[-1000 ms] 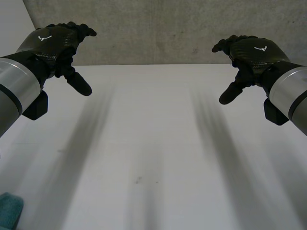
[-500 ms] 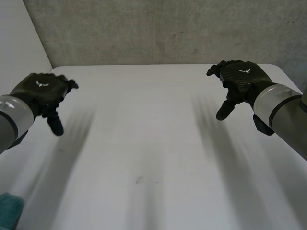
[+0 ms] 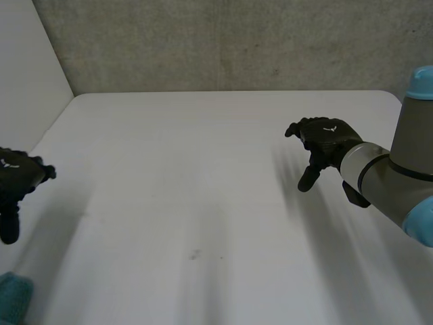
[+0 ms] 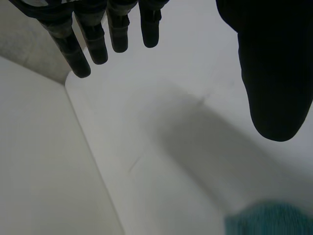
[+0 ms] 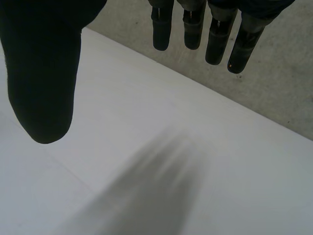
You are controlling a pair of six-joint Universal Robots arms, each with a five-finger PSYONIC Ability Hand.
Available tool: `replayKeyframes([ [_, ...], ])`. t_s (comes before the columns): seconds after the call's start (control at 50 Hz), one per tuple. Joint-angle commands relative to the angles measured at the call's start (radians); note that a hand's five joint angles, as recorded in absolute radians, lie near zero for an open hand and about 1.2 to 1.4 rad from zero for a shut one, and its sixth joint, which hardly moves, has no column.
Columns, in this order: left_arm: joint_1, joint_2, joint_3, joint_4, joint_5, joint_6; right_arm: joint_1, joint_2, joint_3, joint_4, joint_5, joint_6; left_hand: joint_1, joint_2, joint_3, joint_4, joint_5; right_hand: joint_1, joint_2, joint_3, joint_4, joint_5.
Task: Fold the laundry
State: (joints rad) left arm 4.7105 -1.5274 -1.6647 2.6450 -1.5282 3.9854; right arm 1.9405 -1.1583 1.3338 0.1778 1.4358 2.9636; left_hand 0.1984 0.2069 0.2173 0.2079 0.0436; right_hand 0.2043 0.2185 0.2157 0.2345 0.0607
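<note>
In the head view, the white desk [image 3: 203,169] stands before a grey wall [image 3: 237,40]. The left hand [image 3: 17,177] hangs over the desk's left edge, fingers loosely bent and thumb pointing down, with nothing in it. Just short of it, at the desk's near left corner, lies a teal cloth [image 3: 13,301]. So little of the cloth is in view that its lie, flat or bunched, cannot be told. The right hand [image 3: 326,139] hovers over the right half of the desk, well apart from the cloth, relaxed and holding nothing.

In the left wrist view, the left hand's fingers [image 4: 80,54] are straight and side by side, and the thumb [image 4: 274,73] is set wide from them, so the hand is spread. The teal cloth [image 4: 271,220] lies past the thumb's tip, near it but not touching. The desk's edge runs below the fingertips.

In the right wrist view, the right hand's fingers [image 5: 195,24] are straight and the thumb [image 5: 44,73] is held far off. This hand too is spread, with bare desk under the palm and the wall beyond the fingertips.

Judged from this, the folding has not begun. No hand is on the cloth and no fold can be seen. All of the work is probably left: taking hold of the cloth, bringing it to the middle, flattening it and making each fold.
</note>
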Motion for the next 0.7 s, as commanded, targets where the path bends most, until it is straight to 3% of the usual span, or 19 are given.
replayKeyframes([
  [0.02, 0.085, 0.044, -0.040, -0.077, 0.005, 0.101, 0.000, 0.011, 0.001, -0.001, 0.000, 0.000, 0.030, 0.021, 0.011, 0.020, 0.010, -0.030, -0.044, -0.041, -0.060, -0.061],
  [0.22, 0.183, 0.050, -0.085, -0.085, 0.006, 0.145, 0.002, 0.031, 0.001, 0.000, 0.002, -0.012, 0.094, 0.086, 0.075, 0.085, 0.075, -0.030, -0.044, -0.041, -0.060, -0.061],
  [0.7, 0.278, 0.061, -0.153, -0.118, 0.008, 0.208, 0.028, 0.058, 0.001, 0.000, 0.003, -0.014, 0.180, 0.171, 0.161, 0.170, 0.160, -0.030, -0.044, -0.041, -0.060, -0.061],
])
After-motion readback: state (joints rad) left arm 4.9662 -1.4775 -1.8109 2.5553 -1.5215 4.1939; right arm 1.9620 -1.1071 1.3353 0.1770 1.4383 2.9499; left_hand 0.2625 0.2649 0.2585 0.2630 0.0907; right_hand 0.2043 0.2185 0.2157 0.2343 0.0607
